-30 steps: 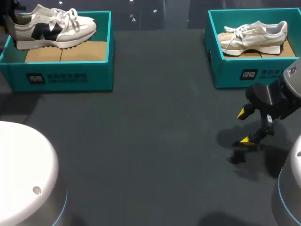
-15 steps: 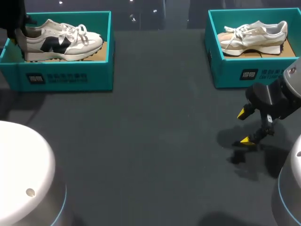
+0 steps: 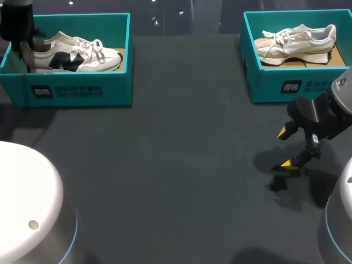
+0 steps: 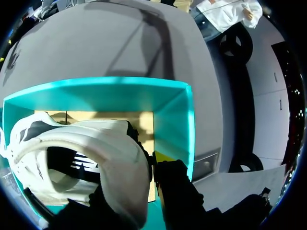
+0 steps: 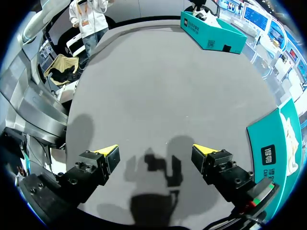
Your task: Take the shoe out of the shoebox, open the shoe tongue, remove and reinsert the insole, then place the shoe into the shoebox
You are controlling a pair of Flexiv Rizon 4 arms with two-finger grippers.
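A white shoe with black side markings [image 3: 77, 52] sits low inside the teal left shoebox [image 3: 82, 91], toe pointing right. My left gripper [image 3: 23, 54] is at its heel and shut on it. In the left wrist view the heel [image 4: 96, 158] fills the space between the fingers [image 4: 160, 157], with the shoebox wall [image 4: 172, 120] and its cardboard floor just beyond. One fingertip is hidden behind the heel. My right gripper [image 3: 285, 148] hangs open over bare table at the right, nothing between its fingers [image 5: 109, 153].
A second teal shoebox [image 3: 291, 85] at the back right holds a white and beige shoe [image 3: 297, 41]; its corner shows beside my right gripper [image 5: 156, 153]. The dark table [image 3: 187, 165] stretches between the two boxes.
My left gripper has carried the shoe down and a little to the right, from above the box rim to deep inside the left shoebox. The right arm has stayed still.
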